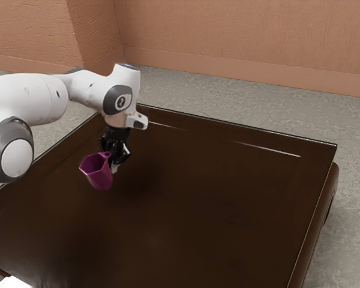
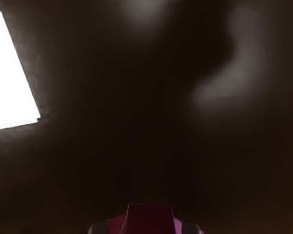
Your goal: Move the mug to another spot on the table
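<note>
Purple mug (image 2: 149, 220) looms blurred under the hand (wrist view); the exterior view shows it tilted, clamped by the gripper (image 1: 116, 158) over the dark table (image 1: 228, 198).

My arm (image 1: 30, 102) is built of smooth, rounded white shells with a soft gloss, and a few tiny dark dots sit on its big upper segment. A wide grey band (image 1: 7, 128) wraps the bulging joint at the exterior view's left. The wrist joint carries a round grey cap (image 1: 117, 99) with a small white mark at its centre. Under it I see a small white block (image 1: 135, 122), then the black two-finger gripper (image 1: 116, 159), matte and angular.
</note>
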Robot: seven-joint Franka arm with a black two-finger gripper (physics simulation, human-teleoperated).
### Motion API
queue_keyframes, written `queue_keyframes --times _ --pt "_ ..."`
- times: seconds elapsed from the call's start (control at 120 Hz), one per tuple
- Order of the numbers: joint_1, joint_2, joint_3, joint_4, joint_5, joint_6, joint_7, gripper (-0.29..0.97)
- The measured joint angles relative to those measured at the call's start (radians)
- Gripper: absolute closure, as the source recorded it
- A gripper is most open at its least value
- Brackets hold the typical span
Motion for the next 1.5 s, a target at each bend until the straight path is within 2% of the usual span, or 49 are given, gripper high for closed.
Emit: queue_keyframes --times 0.267,0.508,0.783,1.2,1.5 --pt "-0.008 -0.003 -0.095 -0.026 -0.092 -0.138 -0.212 0.63" --pt "-0.010 0.007 -0.121 0.010 -0.107 -0.159 -0.368 0.63" --pt "-0.009 0.041 -0.176 0.058 -0.122 -0.156 -0.492 0.70" --pt "0.076 0.100 -0.180 0.117 -0.116 -0.128 -0.576 0.78" --pt "0.093 0.134 -0.180 0.141 -0.114 -0.111 -0.584 0.79"
